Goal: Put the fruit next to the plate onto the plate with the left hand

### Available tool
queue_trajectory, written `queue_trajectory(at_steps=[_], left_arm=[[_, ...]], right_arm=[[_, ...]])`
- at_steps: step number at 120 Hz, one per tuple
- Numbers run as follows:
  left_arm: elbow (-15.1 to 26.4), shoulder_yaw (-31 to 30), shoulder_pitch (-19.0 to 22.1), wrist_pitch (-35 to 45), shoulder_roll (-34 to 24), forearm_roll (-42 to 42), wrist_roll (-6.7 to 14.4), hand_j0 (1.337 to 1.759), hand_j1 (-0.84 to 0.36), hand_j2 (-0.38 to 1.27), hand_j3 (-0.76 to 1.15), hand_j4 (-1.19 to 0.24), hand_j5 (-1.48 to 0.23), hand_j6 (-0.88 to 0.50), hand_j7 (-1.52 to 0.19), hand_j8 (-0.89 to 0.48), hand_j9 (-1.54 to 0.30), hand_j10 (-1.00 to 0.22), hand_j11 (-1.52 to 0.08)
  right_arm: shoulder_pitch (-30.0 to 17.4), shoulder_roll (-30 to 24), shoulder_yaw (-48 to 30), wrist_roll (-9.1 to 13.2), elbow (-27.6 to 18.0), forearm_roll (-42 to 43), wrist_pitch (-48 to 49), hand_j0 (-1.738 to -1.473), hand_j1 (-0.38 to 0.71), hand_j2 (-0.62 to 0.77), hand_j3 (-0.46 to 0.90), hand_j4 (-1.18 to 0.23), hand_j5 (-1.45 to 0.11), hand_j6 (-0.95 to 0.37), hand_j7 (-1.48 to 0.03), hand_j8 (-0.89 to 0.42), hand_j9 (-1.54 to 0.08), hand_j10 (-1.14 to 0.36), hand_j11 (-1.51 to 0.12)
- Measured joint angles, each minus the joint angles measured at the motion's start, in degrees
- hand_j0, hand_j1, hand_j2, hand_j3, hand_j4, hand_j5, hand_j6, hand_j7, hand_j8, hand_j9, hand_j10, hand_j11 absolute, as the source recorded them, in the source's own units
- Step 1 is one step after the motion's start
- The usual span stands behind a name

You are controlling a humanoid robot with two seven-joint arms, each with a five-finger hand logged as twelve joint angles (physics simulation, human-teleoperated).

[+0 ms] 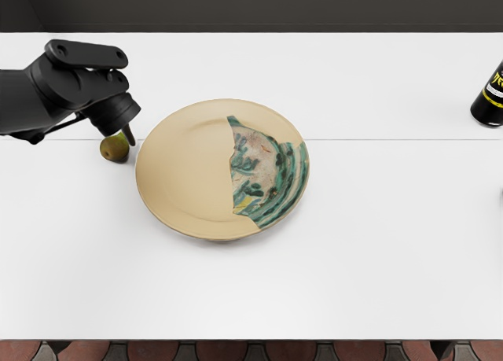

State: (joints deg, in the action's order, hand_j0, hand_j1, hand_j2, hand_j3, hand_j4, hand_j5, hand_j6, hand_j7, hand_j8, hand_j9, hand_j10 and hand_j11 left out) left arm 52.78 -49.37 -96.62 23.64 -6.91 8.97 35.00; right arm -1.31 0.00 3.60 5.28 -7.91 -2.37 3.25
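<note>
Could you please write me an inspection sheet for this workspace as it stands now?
Surface: white table, flat.
Job's things: small green-brown fruit on the table just left of the plate, not yet on it; plate tan, partly patterned.
Clutter: black bottle at the right edge.
Grippers: left hand just above the fruit, grasp not discernible; right arm out of view.
Cables: nothing seen.
Surroundings: dark wall behind, tiled floor below.

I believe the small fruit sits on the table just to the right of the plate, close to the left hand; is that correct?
Not quite. The head view shows the fruit on the table just to the left of the plate, not to its right. It is indeed close to the left hand.
</note>
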Motion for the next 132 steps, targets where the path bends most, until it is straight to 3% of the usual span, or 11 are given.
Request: queue_trajectory(at_steps=[52, 132], left_arm=[[-2.4, 0.1, 2.0, 0.0, 0.8, 0.0, 0.0, 1.658, 0.11, 0.04, 0.00, -0.20, -0.26, -0.20, -0.26, -0.20, -0.26, -0.20, -0.26], [-2.6, 0.0, 3.9, 0.0, 0.7, 0.7, 0.0, 1.658, 0.10, 0.04, 0.00, -0.21, -0.27, -0.21, -0.27, -0.21, -0.27, -0.21, -0.27]], right_arm=[[0.0, 0.0, 0.0, 0.0, 0.0, 0.0, 0.0, -1.658, -0.32, 0.00, 0.00, -0.02, -0.03, -0.02, -0.03, -0.02, -0.03, -0.02, -0.03], [0.0, 0.0, 0.0, 0.0, 0.0, 0.0, 0.0, -1.658, -0.32, 0.00, 0.00, -0.02, -0.03, -0.02, -0.03, -0.02, -0.03, -0.02, -0.03]])
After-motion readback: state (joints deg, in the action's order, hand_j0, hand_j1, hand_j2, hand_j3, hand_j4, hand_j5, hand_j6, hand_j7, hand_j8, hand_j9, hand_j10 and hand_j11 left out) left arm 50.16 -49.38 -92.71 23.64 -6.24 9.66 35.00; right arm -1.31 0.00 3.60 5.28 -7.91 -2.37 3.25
